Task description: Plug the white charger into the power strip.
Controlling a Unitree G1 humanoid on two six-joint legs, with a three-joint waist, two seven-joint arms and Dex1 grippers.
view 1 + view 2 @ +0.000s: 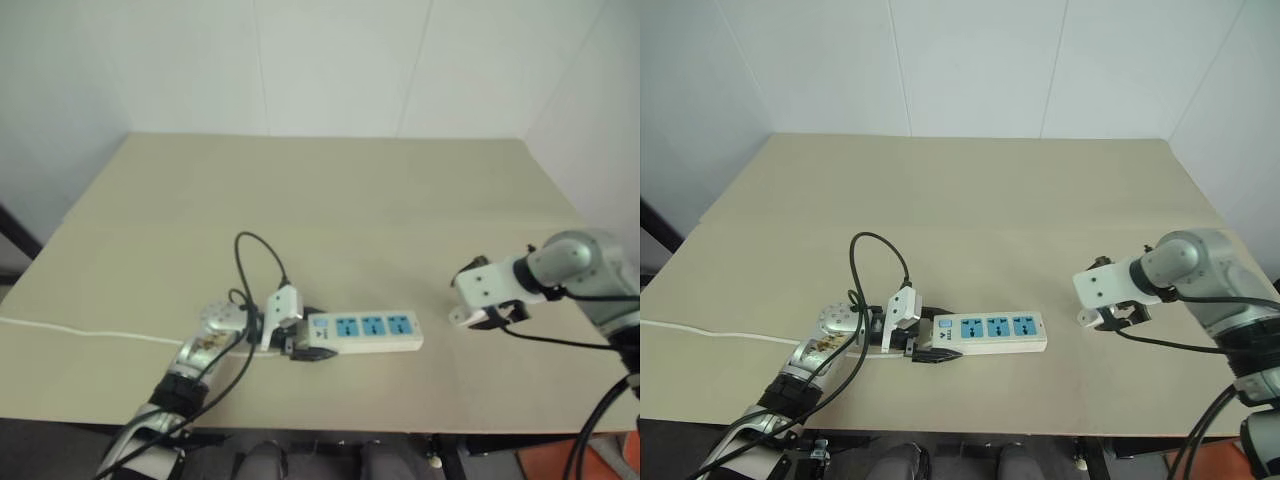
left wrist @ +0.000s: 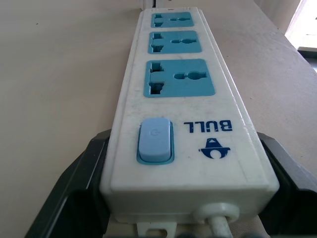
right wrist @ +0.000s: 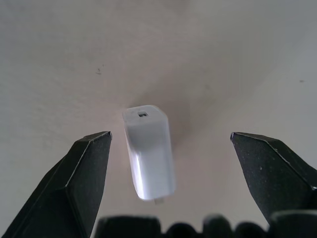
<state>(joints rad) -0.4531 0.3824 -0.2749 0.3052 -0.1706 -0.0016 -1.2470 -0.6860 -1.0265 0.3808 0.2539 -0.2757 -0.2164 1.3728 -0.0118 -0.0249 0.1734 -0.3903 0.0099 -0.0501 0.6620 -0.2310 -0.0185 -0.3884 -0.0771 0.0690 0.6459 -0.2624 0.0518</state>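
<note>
I see my left gripper (image 1: pixel 925 352) clamped on the power strip (image 1: pixel 992 333) at lower centre, right wrist view reveals the white charger (image 3: pixel 148 151) between my spread right gripper (image 3: pixel 198 148) fingers, ungrasped

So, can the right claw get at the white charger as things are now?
Probably yes. The right claw is open above the white charger, which lies alone on the table between its fingers, with nothing in the way.
</note>
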